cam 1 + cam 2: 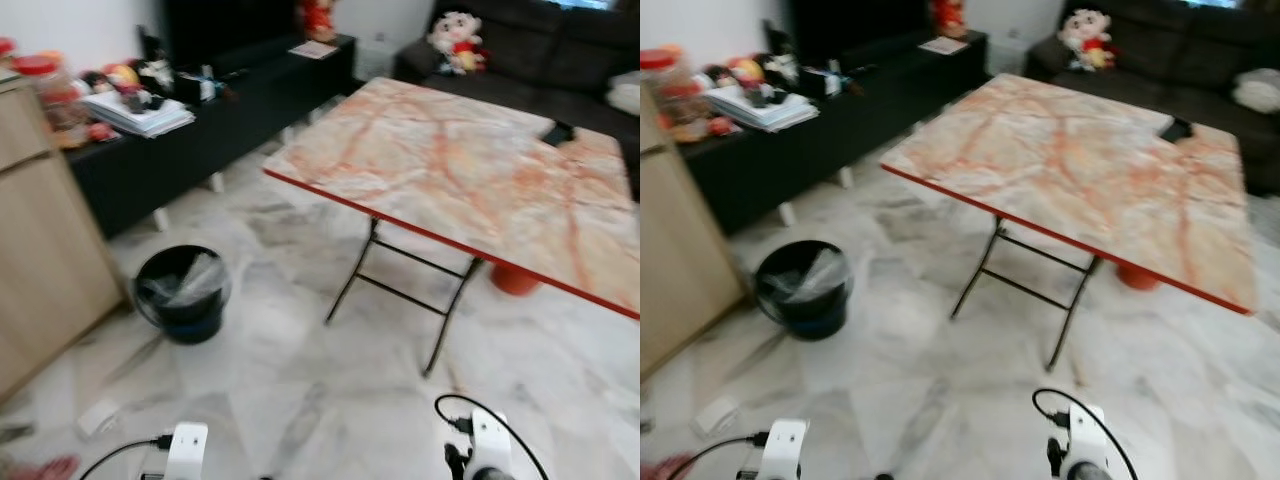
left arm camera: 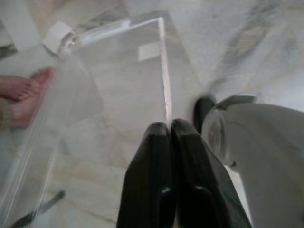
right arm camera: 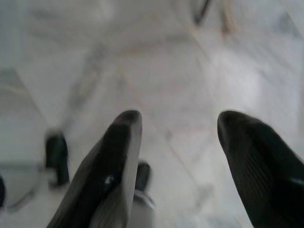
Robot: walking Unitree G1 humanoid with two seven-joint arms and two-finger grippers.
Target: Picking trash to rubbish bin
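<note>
Pale marble floor [image 1: 300, 390] with grey veining runs through a living room, and the landmark in it is a folding table [image 1: 480, 170] with an orange-veined marble top, a red edge and thin black legs. On the far corner of that table lies a small dark object [image 1: 558, 132], too blurred to identify. Beyond the table stands a dark sofa [image 1: 540, 50] with a plush doll [image 1: 456, 40] on it, and under the table's right side an orange thing [image 1: 515, 278] sits on the floor. To the left of the table, well apart from it, a low black cabinet [image 1: 200, 130] runs along the wall, carrying a stack of papers [image 1: 140, 112] and bright clutter; a light wooden cupboard [image 1: 45, 240] stands farther left. On the floor between that cupboard and the table stands the rubbish bin [image 1: 183, 292], black and round, lined with a clear bag. The left tool [image 2: 170, 137] has its two black fingers pressed together on the edge of a clear plastic box [image 2: 118, 80], a flat-sided piece of trash, which hangs above the floor beside a person's bare foot [image 2: 21, 90]. The right tool [image 3: 178, 152] hangs over bare floor with its fingers spread wide apart, holding nothing. Both white arms show at the bottom of the head views, on the near side of the table.
</note>
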